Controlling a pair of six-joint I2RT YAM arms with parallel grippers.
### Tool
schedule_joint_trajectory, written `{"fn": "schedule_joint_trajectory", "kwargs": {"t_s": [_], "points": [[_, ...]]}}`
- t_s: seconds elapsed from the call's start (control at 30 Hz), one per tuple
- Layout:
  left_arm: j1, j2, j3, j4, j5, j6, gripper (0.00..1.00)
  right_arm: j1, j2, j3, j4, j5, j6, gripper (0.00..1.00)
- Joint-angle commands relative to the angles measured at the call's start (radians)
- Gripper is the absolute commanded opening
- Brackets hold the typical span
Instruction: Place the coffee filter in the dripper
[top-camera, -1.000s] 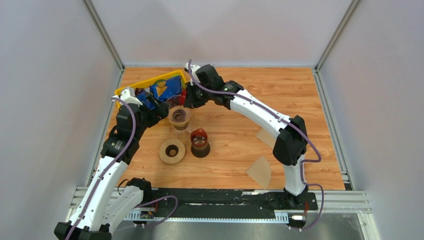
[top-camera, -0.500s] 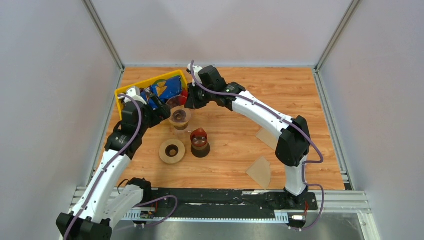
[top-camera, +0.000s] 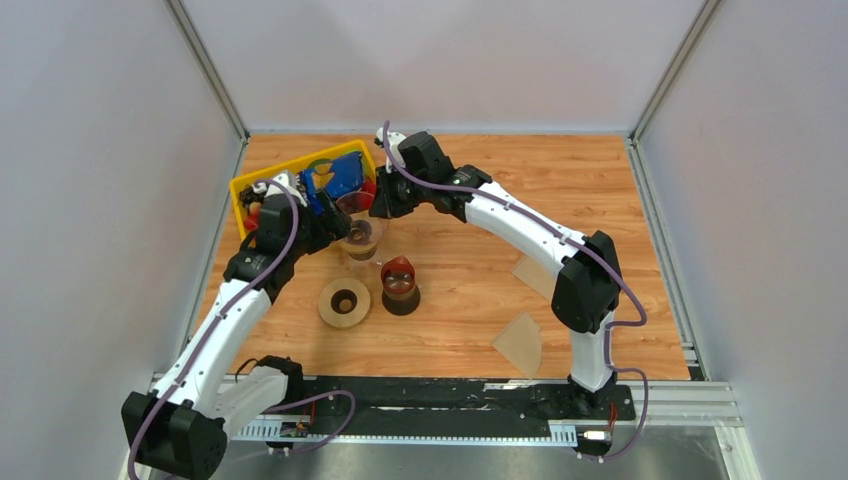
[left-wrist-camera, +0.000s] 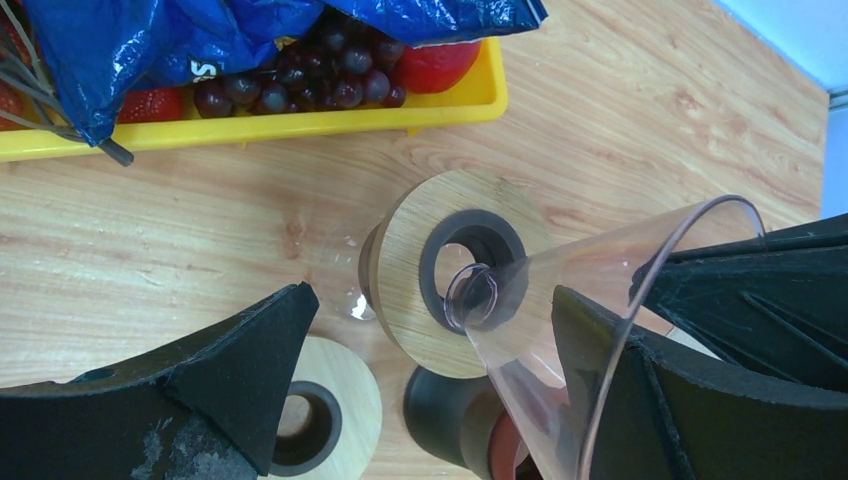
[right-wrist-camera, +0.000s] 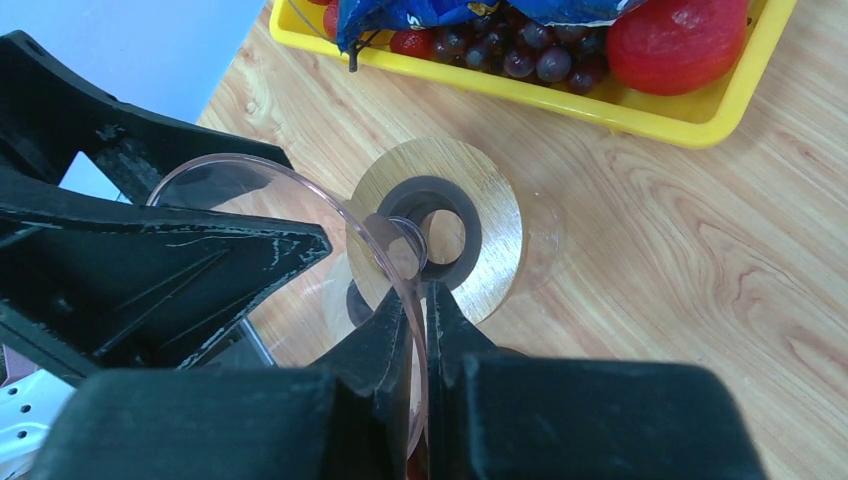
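The dripper's clear cone (top-camera: 355, 207) hangs tilted, its narrow tip at the dark hole of its small wooden ring collar (top-camera: 358, 238). My right gripper (top-camera: 378, 205) is shut on the cone's wall, as the right wrist view shows (right-wrist-camera: 425, 300). My left gripper (top-camera: 325, 215) is open. In the left wrist view (left-wrist-camera: 430, 310) its fingers stand either side of the cone (left-wrist-camera: 580, 300) and collar (left-wrist-camera: 410, 260), the cone lying against the right finger. Two tan coffee filters lie flat at the front right, one nearer (top-camera: 520, 343) and one farther (top-camera: 530, 272), away from both grippers.
A yellow tray (top-camera: 245, 188) with a blue bag, grapes and red fruit stands at the back left, just behind the grippers. A larger tan ring disc (top-camera: 343, 302) and a dark red-brown piece on a black base (top-camera: 400, 285) stand just in front of the collar.
My left arm has come down, bringing its open gripper down to the cone. The right gripper and the cone have barely moved.
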Motion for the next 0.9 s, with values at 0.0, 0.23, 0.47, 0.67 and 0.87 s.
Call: {"fn": "schedule_joint_trajectory", "kwargs": {"t_s": [0.0, 0.23, 0.47, 0.67, 0.87], "points": [[-0.003, 0.018, 0.041, 0.038, 0.02, 0.025, 1.0, 0.003, -0.009, -0.022, -0.055, 0.012, -0.017, 0.04], [-0.003, 0.034, 0.072, 0.044, 0.027, 0.031, 1.0, 0.004, -0.002, 0.064, -0.058, 0.045, -0.036, 0.04], [-0.003, 0.018, 0.101, 0.067, 0.029, 0.033, 1.0, 0.003, -0.014, 0.121, -0.059, 0.056, -0.051, 0.04], [-0.003, 0.051, 0.11, 0.086, 0.048, 0.033, 0.98, 0.003, -0.001, 0.108, -0.057, 0.054, -0.051, 0.04], [-0.002, 0.108, 0.124, 0.079, 0.067, 0.041, 0.88, 0.004, 0.04, 0.132, -0.059, 0.085, -0.072, 0.04]]}}
